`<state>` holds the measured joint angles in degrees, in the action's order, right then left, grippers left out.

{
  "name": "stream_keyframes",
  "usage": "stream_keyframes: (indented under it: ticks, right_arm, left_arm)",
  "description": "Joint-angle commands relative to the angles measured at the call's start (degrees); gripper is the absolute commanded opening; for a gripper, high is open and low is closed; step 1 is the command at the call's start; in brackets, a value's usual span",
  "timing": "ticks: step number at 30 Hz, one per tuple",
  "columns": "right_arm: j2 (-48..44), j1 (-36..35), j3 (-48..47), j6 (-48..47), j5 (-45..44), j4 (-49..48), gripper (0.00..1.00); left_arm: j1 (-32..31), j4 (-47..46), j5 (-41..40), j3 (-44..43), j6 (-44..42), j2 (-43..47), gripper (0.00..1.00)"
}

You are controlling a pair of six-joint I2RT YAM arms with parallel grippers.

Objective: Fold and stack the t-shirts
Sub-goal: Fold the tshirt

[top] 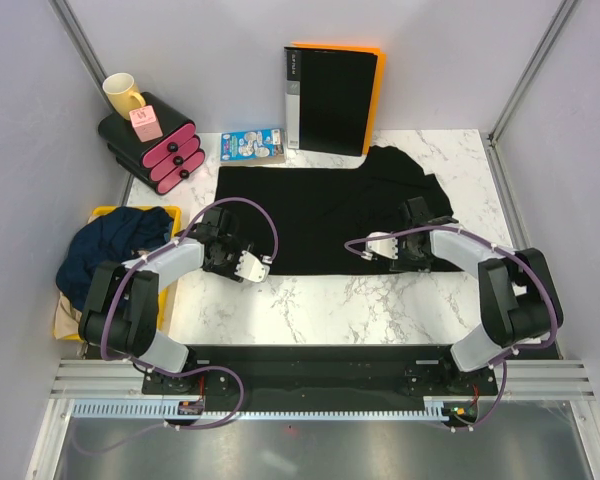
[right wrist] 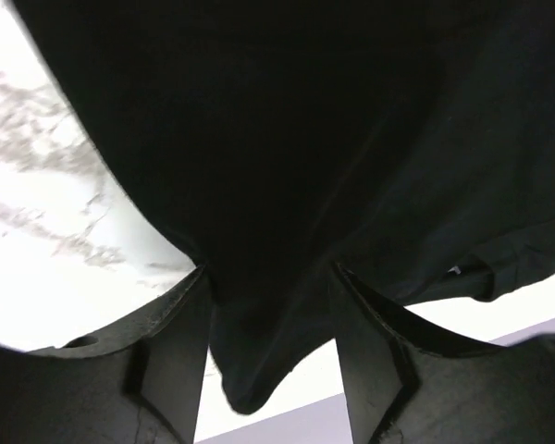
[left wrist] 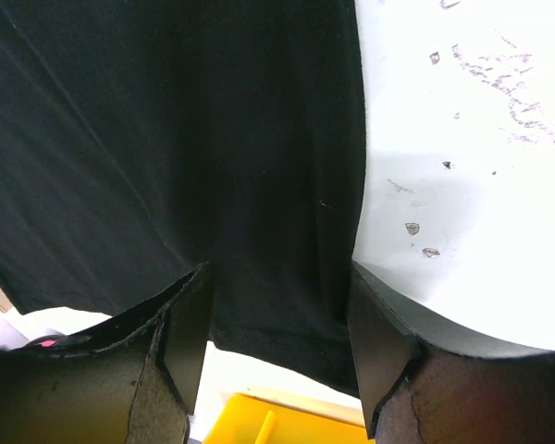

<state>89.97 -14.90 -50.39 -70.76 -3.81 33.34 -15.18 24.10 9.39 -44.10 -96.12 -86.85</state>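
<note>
A black t-shirt [top: 320, 215] lies spread flat on the marble table, its right part bunched up. My left gripper [top: 220, 250] is open at the shirt's near left corner. In the left wrist view the gripper [left wrist: 277, 324] has its jaws on either side of the shirt's hem [left wrist: 287, 342]. My right gripper [top: 416, 238] is open at the near right part of the shirt. In the right wrist view the gripper [right wrist: 268, 324] has black cloth [right wrist: 259, 370] lying on the table between its jaws. A navy t-shirt [top: 115, 245] lies heaped in the yellow bin [top: 105, 213] at the left, with a bit of tan cloth [top: 68, 300] under it.
A black binder with an orange back [top: 332, 98] stands at the rear wall. A colourful box [top: 252, 146] lies beside it. A black and pink drawer unit [top: 150, 142] holds a yellow mug [top: 124, 94]. The yellow bin's edge also shows in the left wrist view [left wrist: 287, 425].
</note>
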Motion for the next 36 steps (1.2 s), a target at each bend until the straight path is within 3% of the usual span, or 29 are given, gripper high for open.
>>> stream_keyframes:
  ticks: [1, 4, 6, 7, 8, 12, 15, 26, 36]
  right_arm:
    - [3.2, 0.0, 0.4, -0.7, 1.0, -5.0, 0.58]
    - [4.8, 0.0, 0.7, -1.0, 1.1, -4.9, 0.52]
    - [4.8, 0.0, 1.5, -1.9, 1.0, -4.3, 0.41]
    - [4.9, 0.0, 1.9, -2.3, 1.0, -3.9, 0.37]
    - [4.7, 0.0, 2.0, -2.5, 0.8, -3.4, 0.28]
    - [2.5, 0.0, 2.9, -3.6, 0.8, 2.1, 0.0]
    - [-0.1, 0.0, 3.8, -4.5, 2.1, 7.5, 0.0]
    - [-8.2, -0.7, 10.7, -5.3, 2.6, 13.5, 0.0]
    - [-15.0, -6.5, 14.0, -6.8, 3.4, 20.3, 0.0]
  left_arm:
    - [0.7, 8.3, 1.2, 2.5, -0.1, -3.3, 0.65]
    - [0.7, 9.2, 1.0, 2.2, -0.2, -3.2, 0.62]
    - [0.7, 10.4, 0.8, 2.0, -0.6, -3.5, 0.52]
    - [0.7, 10.8, 0.5, 2.0, -0.6, -3.7, 0.16]
    - [0.7, 10.9, 0.6, 1.8, -0.4, -3.8, 0.02]
    - [0.7, 12.8, 0.7, 1.7, 0.9, -3.4, 0.02]
    - [0.7, 14.4, 1.6, 3.7, 0.7, -0.8, 0.02]
    - [0.6, 24.2, 3.5, 11.7, 0.8, 13.3, 0.02]
    - [0.6, 30.7, 5.8, 15.7, -1.7, 18.6, 0.02]
